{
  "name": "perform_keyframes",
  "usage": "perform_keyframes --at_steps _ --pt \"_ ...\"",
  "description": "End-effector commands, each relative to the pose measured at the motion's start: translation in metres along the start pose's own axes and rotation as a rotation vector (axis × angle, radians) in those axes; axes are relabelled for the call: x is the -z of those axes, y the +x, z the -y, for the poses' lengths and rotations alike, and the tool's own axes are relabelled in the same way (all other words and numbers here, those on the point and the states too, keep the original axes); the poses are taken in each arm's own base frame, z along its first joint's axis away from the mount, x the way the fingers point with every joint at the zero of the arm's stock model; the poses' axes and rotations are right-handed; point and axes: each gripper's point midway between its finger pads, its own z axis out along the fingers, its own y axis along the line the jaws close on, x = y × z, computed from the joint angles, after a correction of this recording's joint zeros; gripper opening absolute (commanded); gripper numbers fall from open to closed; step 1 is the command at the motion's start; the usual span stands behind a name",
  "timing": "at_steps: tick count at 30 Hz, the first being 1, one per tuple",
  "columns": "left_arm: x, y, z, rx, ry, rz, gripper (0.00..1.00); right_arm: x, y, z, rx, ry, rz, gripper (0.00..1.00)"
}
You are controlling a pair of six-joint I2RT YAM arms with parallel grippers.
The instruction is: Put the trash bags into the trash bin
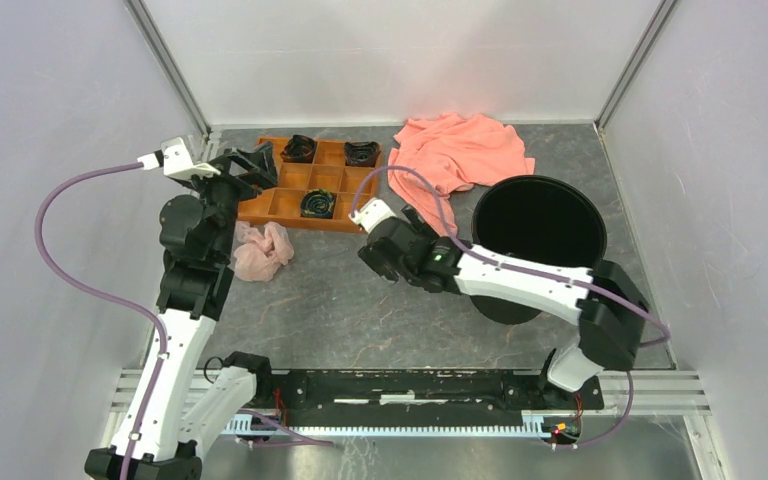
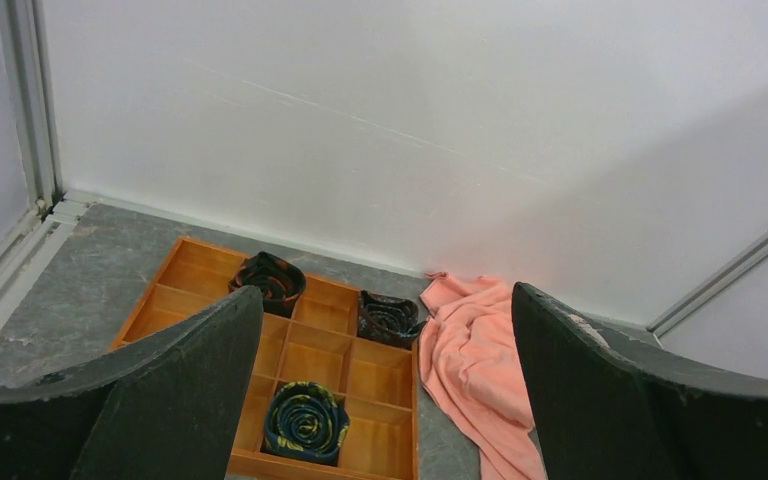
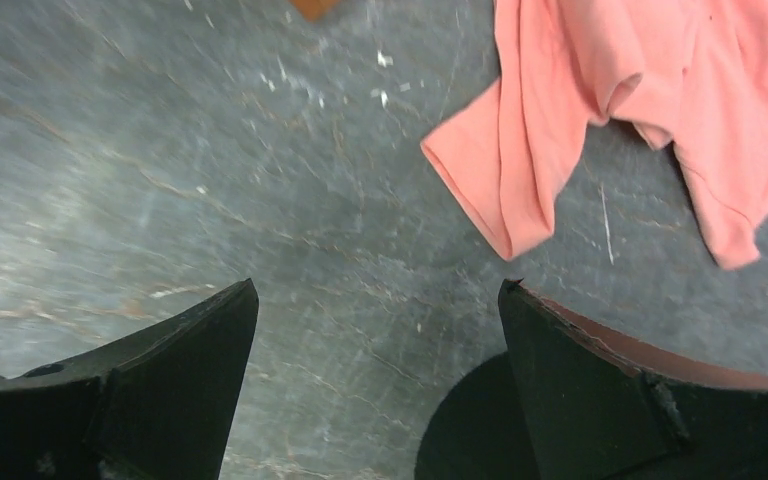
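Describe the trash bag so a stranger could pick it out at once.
Find the orange compartment tray at the back left. Just in front of its near-left corner lies a crumpled wad of thin pale pink plastic film. Unlike the opaque salmon cloth garment spread out farther right, it is paler, translucent and bunched.

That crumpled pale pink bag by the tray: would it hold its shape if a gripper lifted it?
Probably not: the bag lies in soft, wrinkled folds, so it would likely sag and unfurl. It looks thin, so probably very light. A push would likely bunch or slide it rather than roll it.
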Motion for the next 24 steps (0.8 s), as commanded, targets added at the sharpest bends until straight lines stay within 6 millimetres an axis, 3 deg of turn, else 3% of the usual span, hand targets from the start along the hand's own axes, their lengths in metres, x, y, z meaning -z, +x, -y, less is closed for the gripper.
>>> perform_keyframes --at_steps 1,6,14,24 --pt "-0.002 -0.008 -0.001 0.047 -0.018 0.028 1.00 -0.010 0.029 0.013 0.158 0.190 -0.130 0.98" --pt "-0.003 -0.005 0.001 0.049 -0.011 0.016 1.00 -0.015 0.074 0.036 0.289 0.361 -0.265 0.98" --pt "-0.005 -0.004 0.001 0.054 -0.013 0.009 1.00 -0.016 0.120 0.057 0.293 0.411 -0.350 0.98" --pt "-0.007 0.002 0.003 0.061 -0.001 -0.010 1.00 -0.002 0.174 0.110 0.257 0.524 -0.462 0.98"
